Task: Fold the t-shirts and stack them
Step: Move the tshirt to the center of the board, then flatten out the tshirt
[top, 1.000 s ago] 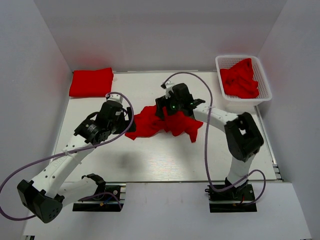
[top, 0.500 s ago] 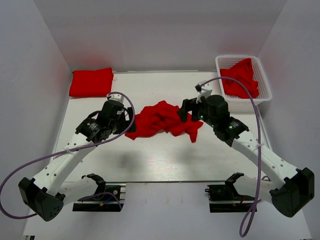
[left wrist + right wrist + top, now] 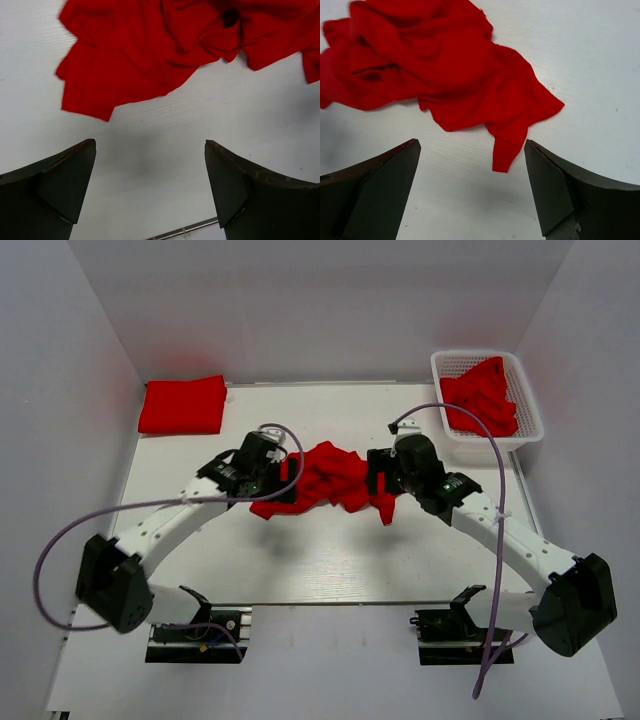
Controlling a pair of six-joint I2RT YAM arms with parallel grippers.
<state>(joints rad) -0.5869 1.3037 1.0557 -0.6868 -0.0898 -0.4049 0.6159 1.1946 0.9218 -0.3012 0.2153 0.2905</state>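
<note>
White tabletop (image 3: 330, 555), rumpled soft red t-shirt (image 3: 325, 475), left gripper (image 3: 149, 145) and right gripper (image 3: 470, 144) spread wide, empty, seemingly flanking it

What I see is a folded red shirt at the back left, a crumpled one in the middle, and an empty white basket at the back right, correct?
Not quite. The basket is not empty: the top view shows red shirts piled in it. The rest holds: a folded shirt at the back left and a crumpled shirt in the middle.

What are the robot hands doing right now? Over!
Left gripper open, empty. Right gripper open, empty. Crumpled t-shirt lies between them. Nothing in the way.
</note>
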